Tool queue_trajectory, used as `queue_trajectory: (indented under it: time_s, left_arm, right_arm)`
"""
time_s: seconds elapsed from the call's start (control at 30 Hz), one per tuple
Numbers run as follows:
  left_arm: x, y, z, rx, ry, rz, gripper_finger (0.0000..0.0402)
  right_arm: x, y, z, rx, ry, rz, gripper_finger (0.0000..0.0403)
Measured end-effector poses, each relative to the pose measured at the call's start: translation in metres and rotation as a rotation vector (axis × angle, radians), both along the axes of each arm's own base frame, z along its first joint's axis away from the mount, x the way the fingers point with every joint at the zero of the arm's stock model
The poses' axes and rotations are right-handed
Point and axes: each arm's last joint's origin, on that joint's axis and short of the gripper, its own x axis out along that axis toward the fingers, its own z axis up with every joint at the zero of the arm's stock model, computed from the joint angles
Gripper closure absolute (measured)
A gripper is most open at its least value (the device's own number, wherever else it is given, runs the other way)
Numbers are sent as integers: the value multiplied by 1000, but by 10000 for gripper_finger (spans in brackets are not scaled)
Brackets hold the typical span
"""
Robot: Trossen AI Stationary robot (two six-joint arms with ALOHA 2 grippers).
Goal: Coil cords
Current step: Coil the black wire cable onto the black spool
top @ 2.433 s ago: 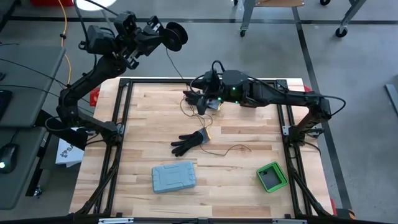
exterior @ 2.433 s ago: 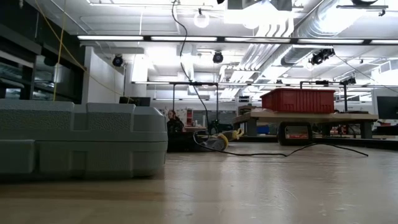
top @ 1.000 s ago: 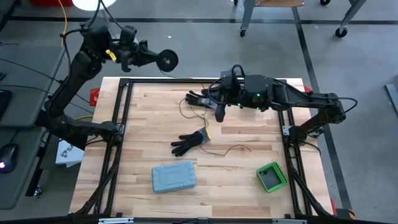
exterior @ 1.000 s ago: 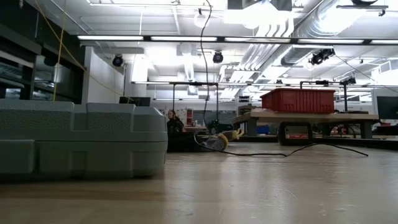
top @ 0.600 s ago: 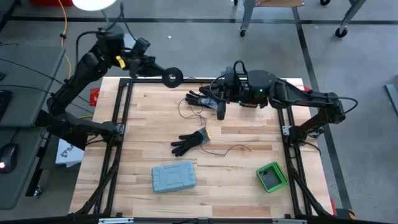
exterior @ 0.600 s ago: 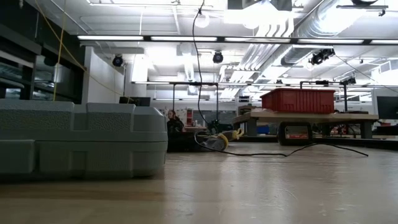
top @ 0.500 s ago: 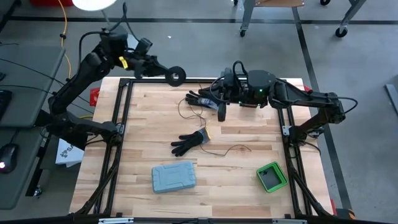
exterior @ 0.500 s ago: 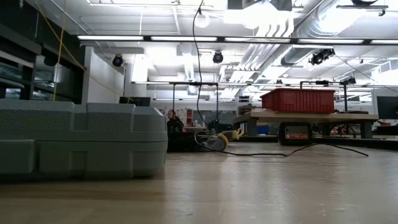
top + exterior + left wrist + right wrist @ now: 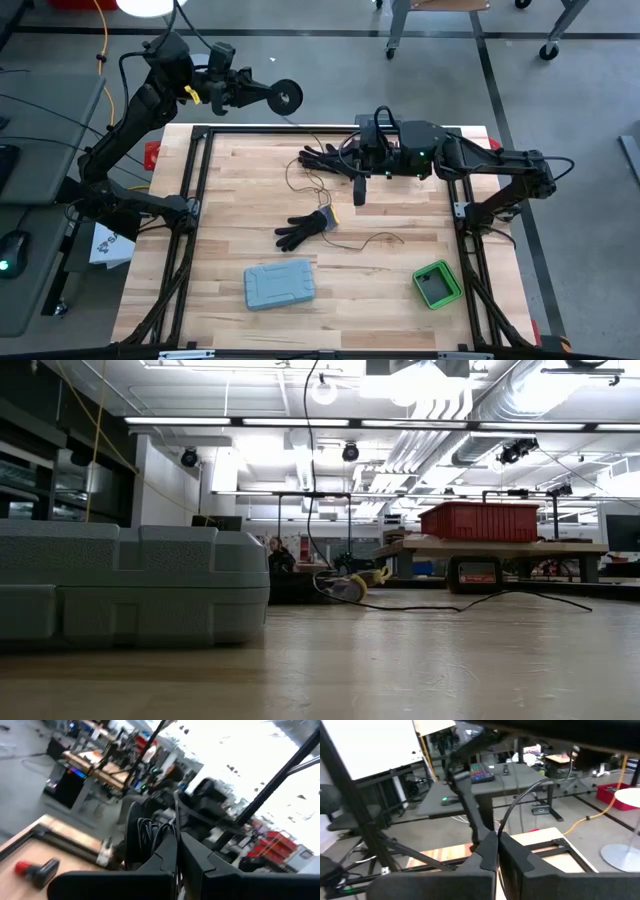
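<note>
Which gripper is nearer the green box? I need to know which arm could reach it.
Right. The right gripper hangs over the table's far middle, with the green box at the near right corner. The left gripper is raised beyond the far left corner.

Thin cord [image 9: 372, 239] on the table too fine to trace end to end in the high view, grey case [image 9: 130, 585] cut off at the low view's left edge, left wrist view's background blurred, coil [image 9: 142, 835] partly hidden behind dark fingers [image 9: 165, 855]

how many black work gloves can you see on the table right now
2. One glove lies flat near the table's middle, fingers pointing left. The other glove sits by the far edge, just left of the right gripper. More could be hidden under that arm.
</note>
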Motion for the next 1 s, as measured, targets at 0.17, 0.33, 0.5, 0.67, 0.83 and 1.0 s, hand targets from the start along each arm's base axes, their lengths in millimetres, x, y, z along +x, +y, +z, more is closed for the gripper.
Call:
queue_trajectory:
  time_s: [0.17, 0.33, 0.5, 0.67, 0.83, 1.0]
  left_arm:
    - [0, 4, -11, 34, 88, 79, 401]
    - [-1, 1, -11, 0, 92, 28, 401]
    - [-8, -8, -12, -103, 127, -93, 401]
    - [-6, -17, -19, -172, 194, -172, 401]
    - [8, -29, -22, -213, 219, -274, 401]
    - [35, -46, -25, -262, 226, -441, 401]
  right_arm:
    - [-10, 7, 8, 2, -30, 19, 403]
    - [-20, 6, 14, -14, -32, -16, 403]
    - [-29, 4, 20, -39, -45, -51, 403]
    - [-31, 2, 24, -48, -82, -53, 403]
    - [-29, 1, 26, -60, -110, -49, 403]
    - [-22, -5, 24, -60, -127, -28, 403]
